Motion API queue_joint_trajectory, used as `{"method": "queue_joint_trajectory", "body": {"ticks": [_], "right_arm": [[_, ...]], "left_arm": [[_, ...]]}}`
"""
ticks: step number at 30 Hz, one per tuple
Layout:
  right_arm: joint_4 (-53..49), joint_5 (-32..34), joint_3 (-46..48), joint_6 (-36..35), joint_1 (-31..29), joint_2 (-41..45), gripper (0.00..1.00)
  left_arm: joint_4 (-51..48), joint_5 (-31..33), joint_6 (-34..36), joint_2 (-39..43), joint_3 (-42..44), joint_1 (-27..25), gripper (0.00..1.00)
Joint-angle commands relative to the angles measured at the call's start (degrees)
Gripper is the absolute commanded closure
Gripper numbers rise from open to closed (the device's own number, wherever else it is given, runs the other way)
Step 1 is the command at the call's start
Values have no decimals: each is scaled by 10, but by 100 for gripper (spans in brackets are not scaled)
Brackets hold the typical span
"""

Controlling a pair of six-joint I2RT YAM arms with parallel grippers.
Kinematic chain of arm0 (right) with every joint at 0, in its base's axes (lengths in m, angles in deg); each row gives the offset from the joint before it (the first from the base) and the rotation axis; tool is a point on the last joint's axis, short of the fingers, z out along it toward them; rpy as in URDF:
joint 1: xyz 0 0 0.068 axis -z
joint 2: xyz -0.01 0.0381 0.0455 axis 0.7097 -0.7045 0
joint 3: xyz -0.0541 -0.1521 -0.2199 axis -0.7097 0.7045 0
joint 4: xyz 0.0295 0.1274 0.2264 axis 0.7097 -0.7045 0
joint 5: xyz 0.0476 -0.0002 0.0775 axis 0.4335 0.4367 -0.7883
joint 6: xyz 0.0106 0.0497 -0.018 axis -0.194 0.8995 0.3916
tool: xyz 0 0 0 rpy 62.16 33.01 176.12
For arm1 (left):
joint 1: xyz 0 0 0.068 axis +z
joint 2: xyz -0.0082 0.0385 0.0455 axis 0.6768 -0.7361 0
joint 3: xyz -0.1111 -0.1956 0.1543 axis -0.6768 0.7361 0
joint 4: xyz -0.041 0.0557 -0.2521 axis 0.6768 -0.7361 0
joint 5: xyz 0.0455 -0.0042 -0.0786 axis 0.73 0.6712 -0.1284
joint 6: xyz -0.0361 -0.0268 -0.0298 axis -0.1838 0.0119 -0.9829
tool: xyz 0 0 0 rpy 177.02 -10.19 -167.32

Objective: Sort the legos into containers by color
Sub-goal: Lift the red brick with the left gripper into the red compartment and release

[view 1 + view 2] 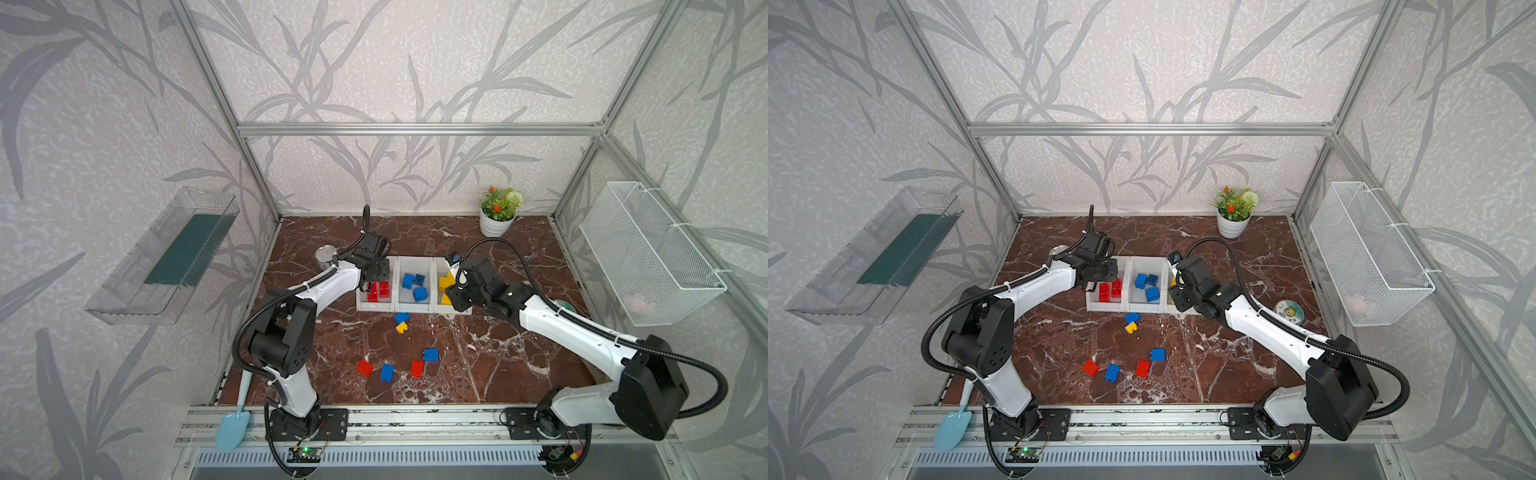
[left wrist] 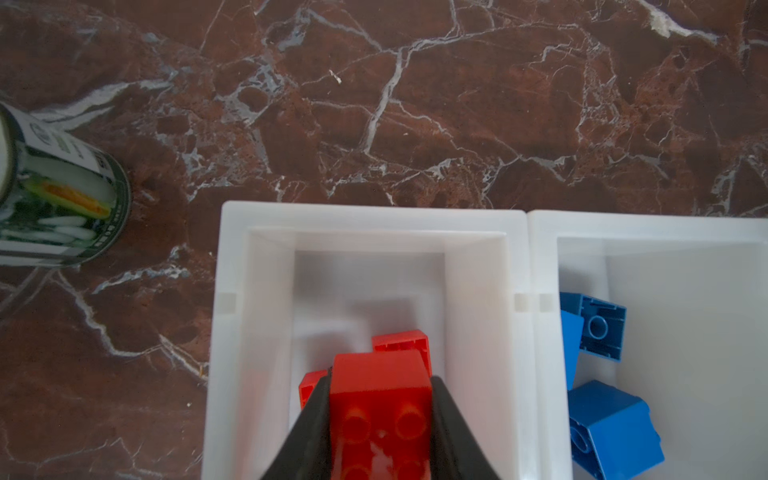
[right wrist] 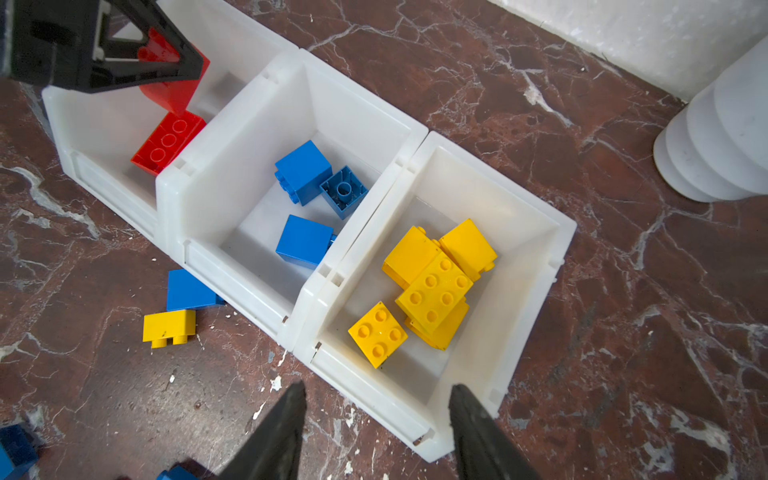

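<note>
- Walls [image 1: 415, 62] papered with grey leaves and a bare metal frame [image 1: 415, 129] close in the space on three sides.
- The worktop [image 1: 498, 353] is red-brown marble with white veins.
- A wire basket [image 1: 648, 253] hangs on the wall well to one side of the bins, and a clear tray [image 1: 166, 257] on the opposite wall. Something pale in the basket is too faint to name.
- The bins [image 1: 413, 308] stand in a row mid-worktop. Red bricks [image 3: 166, 141] lie in one end bin and three blue bricks [image 3: 303, 172] in the middle. Yellow bricks [image 3: 434, 291] fill the other end bin, which the right arm [image 1: 561, 328] mostly covers in both top views.
- The left gripper [image 2: 381, 378] is clamped on a red brick [image 2: 380, 415] above the red end bin.
- The right gripper [image 3: 377, 387] stands part open and empty over the yellow bin's front lip.
- A tin can [image 2: 62, 199] beside the bins is cut off at the wrist picture's edge.
- Six loose bricks [image 1: 387, 372] lie in front of the bins. Nearest to them, a blue brick [image 1: 401, 318] and a yellow brick [image 1: 401, 328] touch.
</note>
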Motion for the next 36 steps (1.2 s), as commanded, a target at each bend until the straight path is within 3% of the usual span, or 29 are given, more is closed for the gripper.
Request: {"method": "queue_joint_trajectory", "body": {"ticks": [1, 8, 21, 27, 36], "right_arm": [[-17, 12, 5, 11, 4, 19, 43], [-22, 21, 12, 11, 4, 35, 42], [-20, 2, 26, 11, 4, 47, 42], [-18, -81, 46, -32, 0, 42, 42], [-70, -127, 53, -108, -112, -13, 42]], "left_arm": [[1, 15, 17, -11, -18, 5, 71], [-1, 30, 19, -14, -20, 9, 50], [-14, 41, 8, 25, 3, 11, 47], [-13, 51, -1, 58, 26, 13, 47], [24, 59, -21, 114, 75, 18, 46]]}}
